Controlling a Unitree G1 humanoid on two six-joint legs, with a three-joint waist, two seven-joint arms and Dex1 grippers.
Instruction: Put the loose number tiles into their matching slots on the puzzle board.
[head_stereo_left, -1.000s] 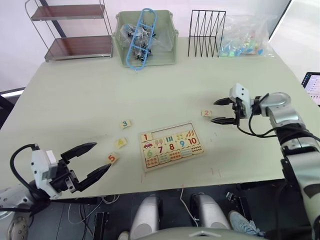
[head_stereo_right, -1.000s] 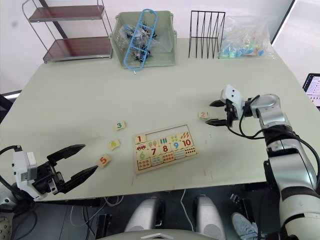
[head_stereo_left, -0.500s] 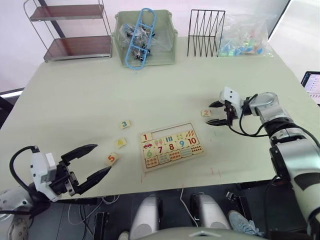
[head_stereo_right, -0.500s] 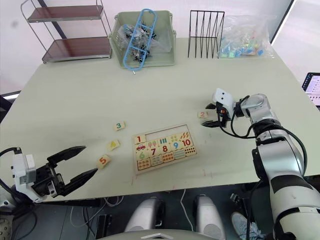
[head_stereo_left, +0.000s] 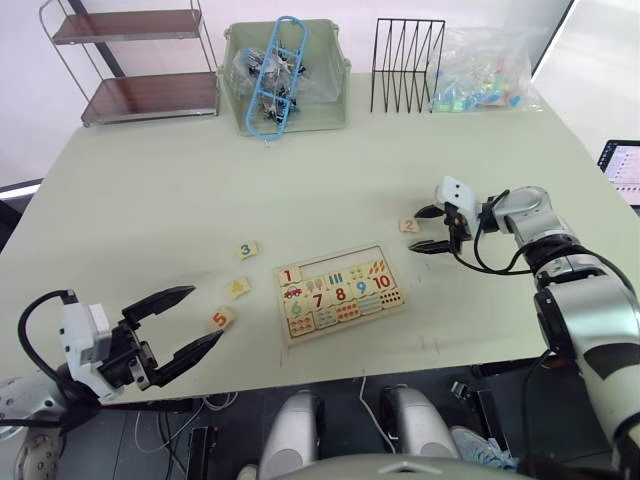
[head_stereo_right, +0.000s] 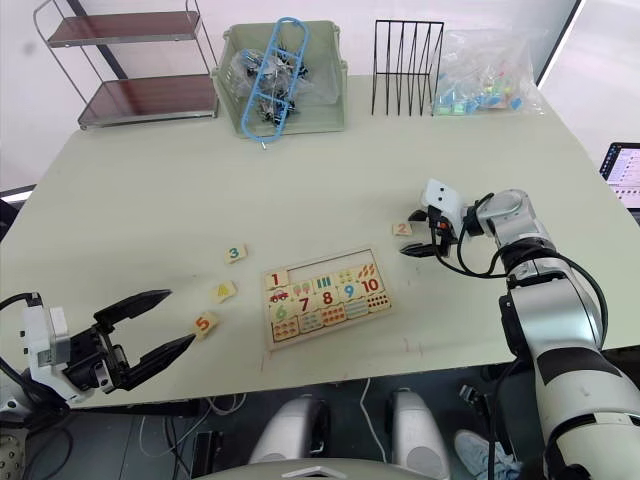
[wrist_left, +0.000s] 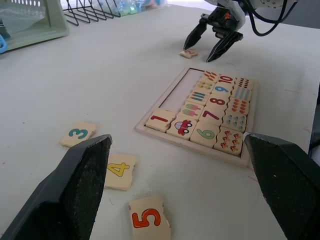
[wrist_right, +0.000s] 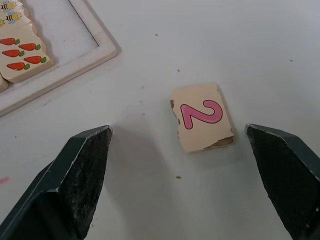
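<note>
Your right hand (head_stereo_left: 428, 229) stands open just above the surface (head_stereo_left: 150, 190), its two black fingers spread to either side of the 2 tile (wrist_right: 203, 118), which lies flat and untouched between them, near the puzzle board's far right corner. Your left hand (head_stereo_left: 185, 325) is also open and empty, low over the near left edge of the surface, with the 5 tile (head_stereo_left: 222, 319) lying just beyond its fingertips. The 4 tile (head_stereo_left: 239, 288) sits a little farther in, to the left of the puzzle board (head_stereo_left: 340, 291), and the 3 tile (head_stereo_left: 247, 250) lies beyond that, well apart from the board. On the board, the 1 tile (wrist_left: 160, 119) is seated in the first slot of the far row; the remaining slots (wrist_left: 178, 94) of that row show plain pale wood. The rows holding 6 to 10, the pictures and the dots are filled.
</note>
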